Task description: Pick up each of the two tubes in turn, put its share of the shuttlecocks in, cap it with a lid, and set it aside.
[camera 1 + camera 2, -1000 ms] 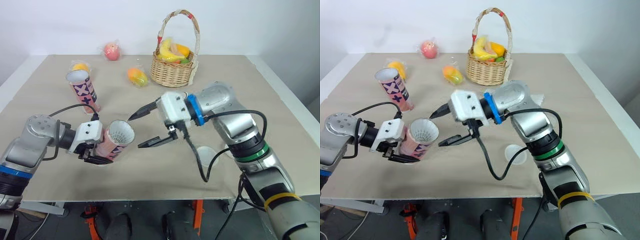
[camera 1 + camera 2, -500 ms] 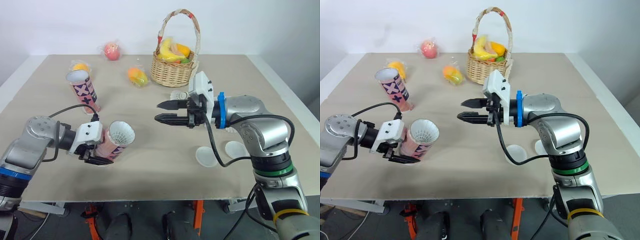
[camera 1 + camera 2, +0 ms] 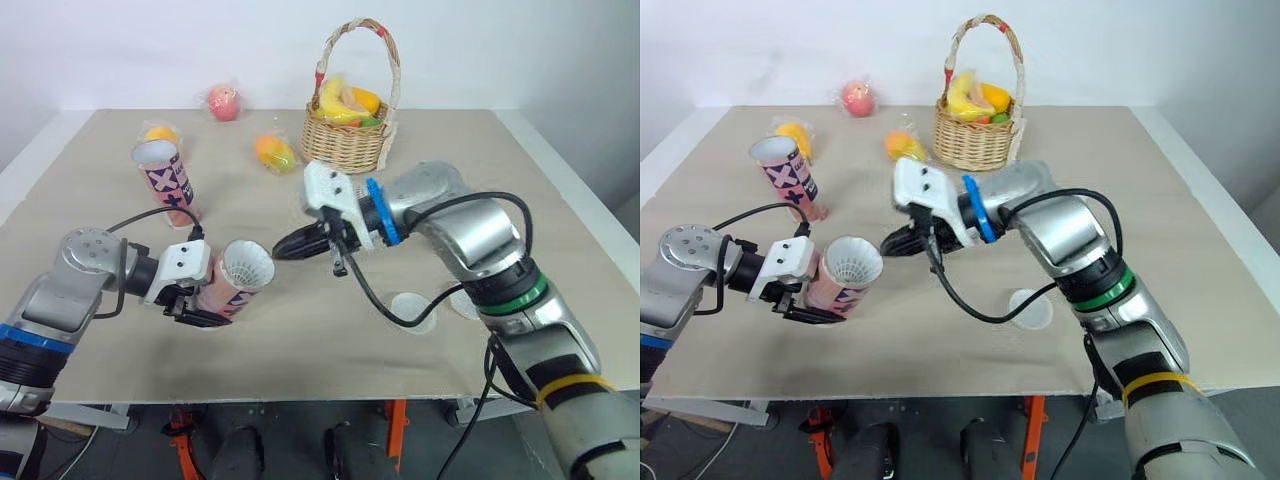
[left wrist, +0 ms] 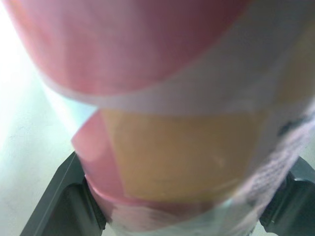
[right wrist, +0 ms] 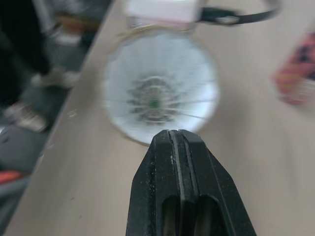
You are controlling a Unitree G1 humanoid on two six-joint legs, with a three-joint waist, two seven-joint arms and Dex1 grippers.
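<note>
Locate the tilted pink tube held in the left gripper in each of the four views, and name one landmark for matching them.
Left eye view: held tube lower left of centre, mouth toward the right gripper.
Right eye view: lower left.
Left wrist view: its wall up close.
Right wrist view: seen end-on, ringing the white shuttlecock.
Landmark: that shuttlecock in its mouth.

Tube [image 4: 167,98]: one, seen at very close range and blurred. The wall is rounded. It is pink above and crossed by a slanting white band, with an orange-yellow panel and another pink patch below. There is a dark smudge of print at one edge, unreadable.
Left end effector [image 4: 165,221]: clamped on the tube, with dark grey fingers [image 4: 59,206] pressed against opposite flanks.
Counter [image 4: 22,142]: a pale strip beside the tube.
</note>
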